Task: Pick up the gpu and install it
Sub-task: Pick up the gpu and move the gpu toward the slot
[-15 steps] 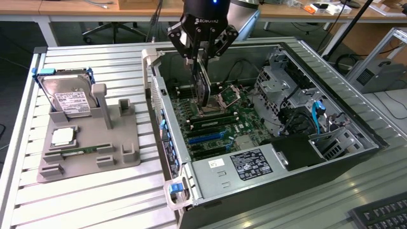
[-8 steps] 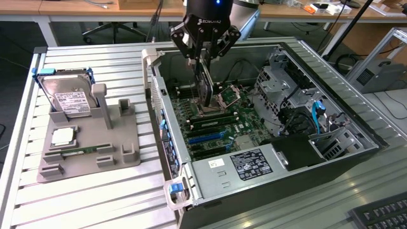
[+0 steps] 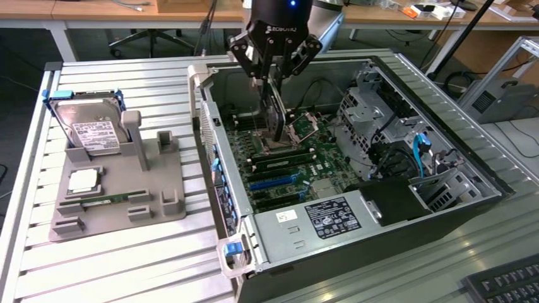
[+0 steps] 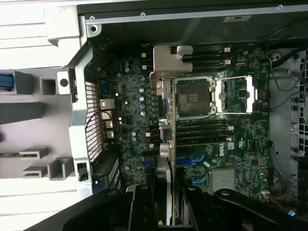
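Gripper (image 3: 274,74) (image 4: 166,202): black, two-fingered, pointing down into the open case; fingers clamped on the upper edge of the gpu.

Gpu (image 3: 276,117) (image 4: 169,62): held on edge, hanging straight down from the gripper inside the case. In the wrist view its silver bracket shows at the far end. Its lower end is close over the motherboard, just beside the CPU socket; whether it touches cannot be told.

Motherboard (image 3: 278,170) (image 4: 130,110): dark green, lying flat on the case floor.

CPU socket (image 3: 305,129) (image 4: 192,98): square, metal-framed, beside the hanging card.

RAM slots (image 3: 282,161) (image 4: 202,130): dark parallel rows next to the socket.

Case (image 3: 471,170) (image 4: 192,14): black and grey tower on its side, side panel off, resting on the table.

Table (image 3: 126,265): ribbed light metal.

Holder (image 3: 151,170): grey, on the table at the exterior view's left of the case.

Hard drive (image 3: 93,129): silver with a white label, standing in the holder.

CPU chip (image 3: 82,181): square, flat in the holder.

RAM stick (image 3: 101,201): narrow, green, lying near the chip.

Keyboard (image 3: 509,287): black, at the corner of the exterior view.
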`<state>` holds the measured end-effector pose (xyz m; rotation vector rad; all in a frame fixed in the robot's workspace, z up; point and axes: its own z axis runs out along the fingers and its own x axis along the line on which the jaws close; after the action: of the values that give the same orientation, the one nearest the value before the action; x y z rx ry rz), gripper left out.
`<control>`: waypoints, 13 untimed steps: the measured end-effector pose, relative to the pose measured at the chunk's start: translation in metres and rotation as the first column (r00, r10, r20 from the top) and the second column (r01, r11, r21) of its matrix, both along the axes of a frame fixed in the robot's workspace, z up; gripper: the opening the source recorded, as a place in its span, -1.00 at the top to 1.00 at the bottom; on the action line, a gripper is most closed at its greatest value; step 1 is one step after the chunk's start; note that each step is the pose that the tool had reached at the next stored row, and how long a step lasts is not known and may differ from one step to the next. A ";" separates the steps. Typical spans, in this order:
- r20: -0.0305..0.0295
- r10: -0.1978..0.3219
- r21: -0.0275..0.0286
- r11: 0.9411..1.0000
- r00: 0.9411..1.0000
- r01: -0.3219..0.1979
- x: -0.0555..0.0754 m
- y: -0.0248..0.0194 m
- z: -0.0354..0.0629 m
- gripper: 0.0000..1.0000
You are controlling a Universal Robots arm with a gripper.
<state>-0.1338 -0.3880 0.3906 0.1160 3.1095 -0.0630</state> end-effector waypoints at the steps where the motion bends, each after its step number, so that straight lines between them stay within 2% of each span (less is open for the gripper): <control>1: 0.000 0.000 0.000 1.000 1.000 0.000 0.001 0.0000 -0.0002 0.47; 13: 0.000 0.000 -0.003 1.000 1.000 0.000 0.012 0.0000 -0.0019 0.47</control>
<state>-0.1214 -0.3880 0.3886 0.1160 3.1092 -0.0678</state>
